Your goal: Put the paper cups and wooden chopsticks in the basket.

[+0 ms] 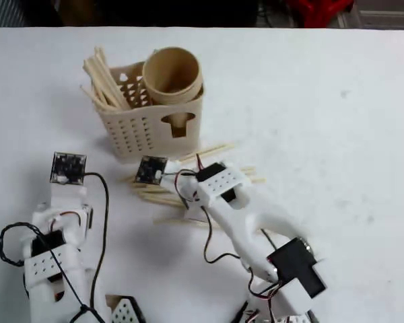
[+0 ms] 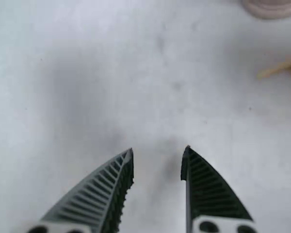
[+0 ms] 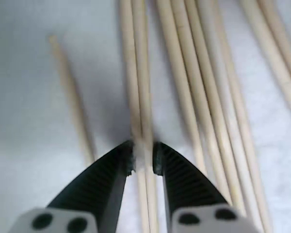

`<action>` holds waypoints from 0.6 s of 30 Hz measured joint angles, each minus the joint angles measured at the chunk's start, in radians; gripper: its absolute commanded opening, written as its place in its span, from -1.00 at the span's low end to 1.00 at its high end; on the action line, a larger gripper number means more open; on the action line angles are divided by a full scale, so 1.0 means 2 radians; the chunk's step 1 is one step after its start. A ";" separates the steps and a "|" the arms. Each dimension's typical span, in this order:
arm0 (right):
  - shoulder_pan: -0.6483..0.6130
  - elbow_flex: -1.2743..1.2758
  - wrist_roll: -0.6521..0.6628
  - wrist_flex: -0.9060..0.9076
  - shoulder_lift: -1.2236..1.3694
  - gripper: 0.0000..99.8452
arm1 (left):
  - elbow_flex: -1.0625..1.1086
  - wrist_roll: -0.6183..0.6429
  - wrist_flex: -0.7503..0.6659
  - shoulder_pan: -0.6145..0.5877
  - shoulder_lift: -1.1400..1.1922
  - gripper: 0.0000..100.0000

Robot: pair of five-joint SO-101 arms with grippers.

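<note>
Right tool (image 3: 143,162) is pinched onto a chopstick pair (image 3: 139,73) that appears to lie flat on the tabletop (image 3: 24,97). That pair sits at one side of the loose chopsticks (image 3: 208,107), which are spread just in front of the basket (image 1: 148,131).

Left tool (image 2: 157,158) has its tips apart with nothing between them. It hangs over bare surface, off to the side of the basket.

Progress, my read:
- Cups look done: the paper cups (image 1: 173,74) sit nested in the basket, and I see none loose.
- Chopsticks are partly done: a chopstick bundle (image 1: 102,77) stands in the basket's far-left corner, leaning outward.
- The loose lot under the right arm still needs loading, several grabs' worth.

Tabletop is plain matte white with faint scuffs. Beyond its far edge is a dark strip of room, with a red object (image 1: 316,10) at the far right.
</note>
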 measured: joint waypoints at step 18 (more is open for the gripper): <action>-0.001 0.070 -0.048 0.028 -0.185 -0.97 | 0.000 0.000 0.000 0.000 0.000 -0.65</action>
